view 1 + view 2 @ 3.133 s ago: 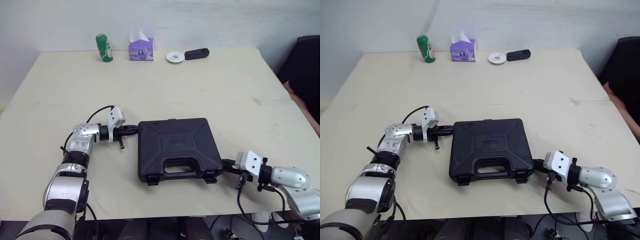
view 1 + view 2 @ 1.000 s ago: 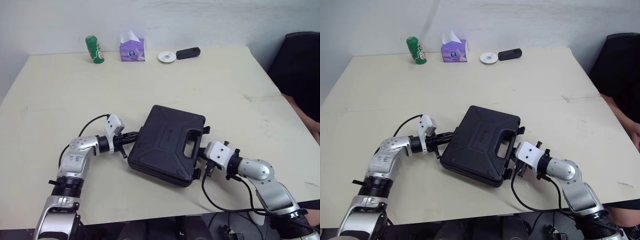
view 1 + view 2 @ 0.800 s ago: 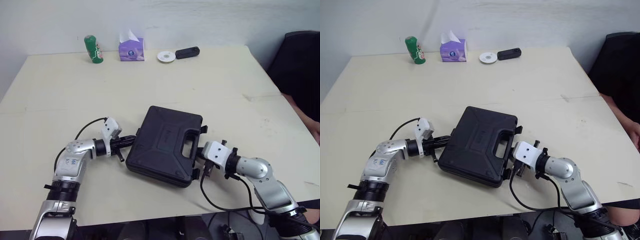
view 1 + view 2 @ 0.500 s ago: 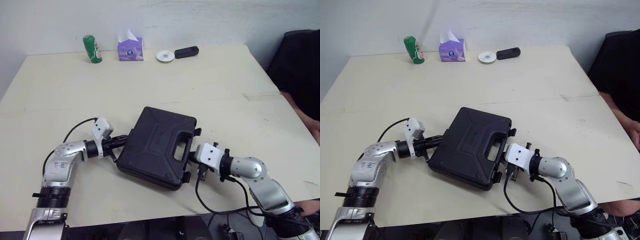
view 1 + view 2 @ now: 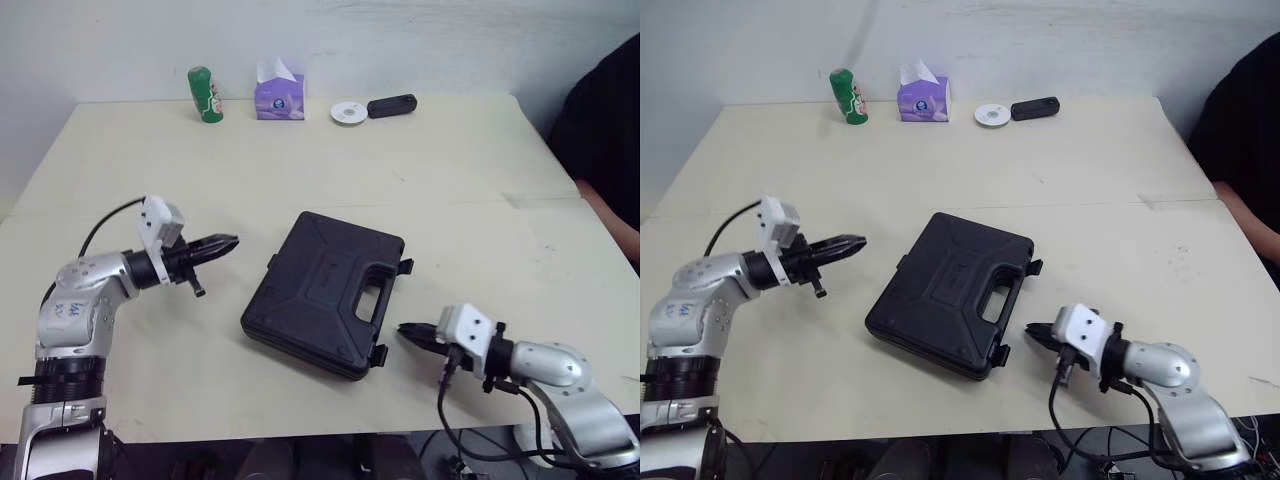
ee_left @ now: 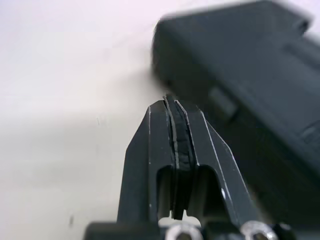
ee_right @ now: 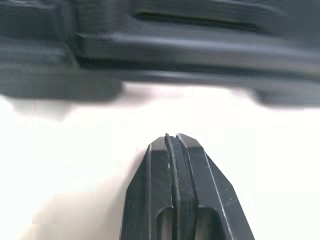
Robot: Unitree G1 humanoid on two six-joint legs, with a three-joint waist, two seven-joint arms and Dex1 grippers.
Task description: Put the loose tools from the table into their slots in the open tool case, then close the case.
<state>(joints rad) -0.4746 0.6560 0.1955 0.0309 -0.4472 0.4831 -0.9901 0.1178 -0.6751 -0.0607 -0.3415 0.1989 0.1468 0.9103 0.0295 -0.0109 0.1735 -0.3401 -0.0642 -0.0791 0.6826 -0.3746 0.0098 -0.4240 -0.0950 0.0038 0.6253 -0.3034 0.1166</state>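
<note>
The black tool case [image 5: 320, 292] lies closed on the table, turned at an angle, with its handle [image 5: 368, 297] toward the front right. My left gripper [image 5: 226, 243] hovers shut a short way left of the case, holding nothing; the left wrist view shows its fingers [image 6: 175, 135] pressed together and the case's corner [image 6: 240, 75] just beyond. My right gripper [image 5: 407, 331] is shut and apart from the case, just off its front right latch side. The right wrist view shows the case's edge [image 7: 160, 50] ahead of the closed fingertips [image 7: 172, 150].
At the table's far edge stand a green can [image 5: 205, 95], a purple tissue box [image 5: 279, 97], a white disc [image 5: 348, 112] and a small black device [image 5: 392, 105]. A person in dark clothing [image 5: 605, 130] sits at the right side. The table's front edge [image 5: 300, 432] runs close under both arms.
Both grippers have drawn back from the case: the left one to the left, the right one toward the front right. The case stays where it was turned. The camera has shifted.
</note>
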